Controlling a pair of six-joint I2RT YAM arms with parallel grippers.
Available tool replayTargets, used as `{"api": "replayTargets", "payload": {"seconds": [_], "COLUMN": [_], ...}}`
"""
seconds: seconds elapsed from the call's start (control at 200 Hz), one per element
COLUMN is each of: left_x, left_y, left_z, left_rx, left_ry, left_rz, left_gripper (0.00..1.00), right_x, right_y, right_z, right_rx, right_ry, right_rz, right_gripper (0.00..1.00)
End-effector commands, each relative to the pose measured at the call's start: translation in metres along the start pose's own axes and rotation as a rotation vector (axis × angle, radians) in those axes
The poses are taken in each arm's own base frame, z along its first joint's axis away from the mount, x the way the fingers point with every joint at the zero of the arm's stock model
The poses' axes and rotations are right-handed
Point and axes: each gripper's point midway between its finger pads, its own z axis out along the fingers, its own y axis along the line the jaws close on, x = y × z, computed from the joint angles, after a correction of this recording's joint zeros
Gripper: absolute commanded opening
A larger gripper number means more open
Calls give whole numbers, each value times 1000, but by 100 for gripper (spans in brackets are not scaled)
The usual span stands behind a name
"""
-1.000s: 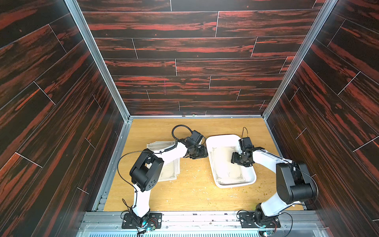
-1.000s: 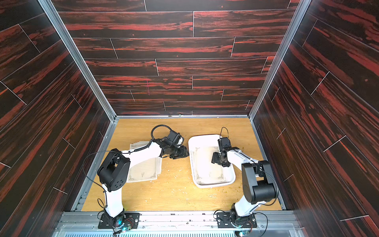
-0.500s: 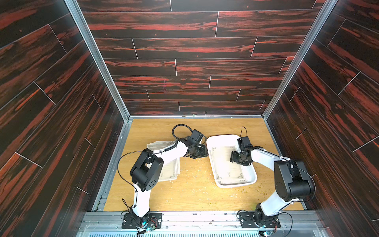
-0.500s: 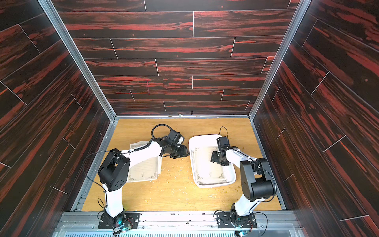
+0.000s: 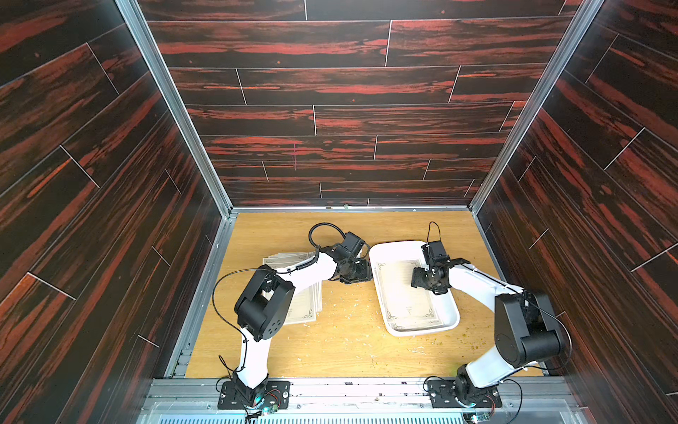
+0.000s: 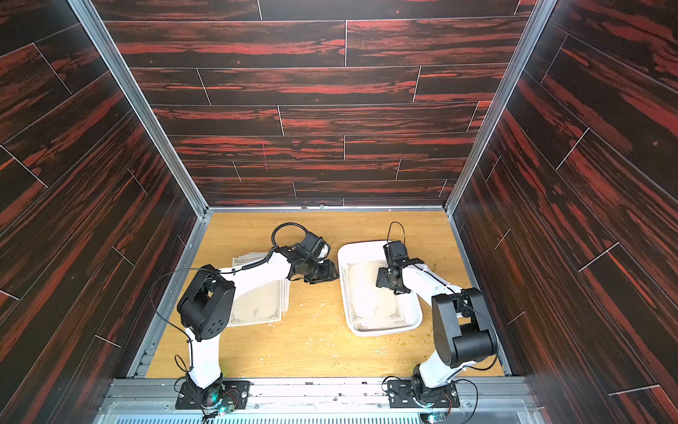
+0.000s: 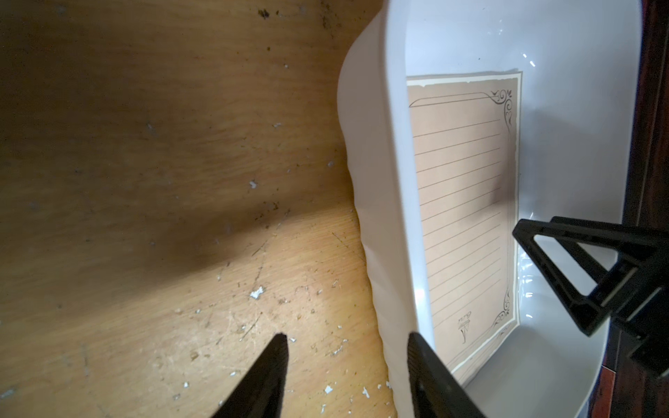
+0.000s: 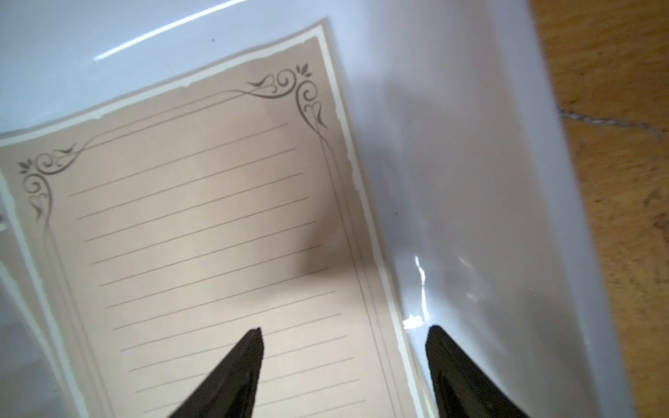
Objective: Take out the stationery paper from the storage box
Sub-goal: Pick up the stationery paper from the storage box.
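Along the tabletop (image 5: 330, 352)'s front edge the wood carries scattered pale flecks (image 5: 354, 319). Further in, toward the left edge, a pile of sheets (image 5: 306, 310) lies flat, the left arm crossing over its far part. On the right half sits the storage box (image 5: 416, 333), stationery paper (image 5: 403, 299) flat on its floor. The left gripper (image 7: 345, 336) stands open astride the box's left wall, one finger outside and clear of it, the other at the rim. The right gripper (image 8: 344, 329), fingers spread and holding nothing, straddles the sheet's right edge in the far half
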Motion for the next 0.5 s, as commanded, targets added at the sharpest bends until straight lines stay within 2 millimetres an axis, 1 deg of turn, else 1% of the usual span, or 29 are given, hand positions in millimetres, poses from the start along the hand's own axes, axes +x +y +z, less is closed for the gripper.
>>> {"api": "replayTargets", "payload": {"seconds": [0.0, 0.16, 0.281, 0.496], "left_x": [-2, -2, -2, -2], "left_y": [-3, -4, -5, -6], "left_z": [-3, -3, -4, -5], "left_rx": [-11, -8, -4, 3], "left_ry": [0, 0, -1, 2], "left_rz": [8, 7, 8, 2], "left_gripper": [55, 56, 56, 56], "right_x": [0, 1, 2, 8], "right_y": [-12, -8, 0, 6], "right_z": [4, 14, 20, 28], "right_rx": [82, 69, 38, 6], "right_ry": [16, 35, 50, 83], "right_rz": [-30, -23, -15, -2], "right_gripper": [77, 79, 78, 79]}}
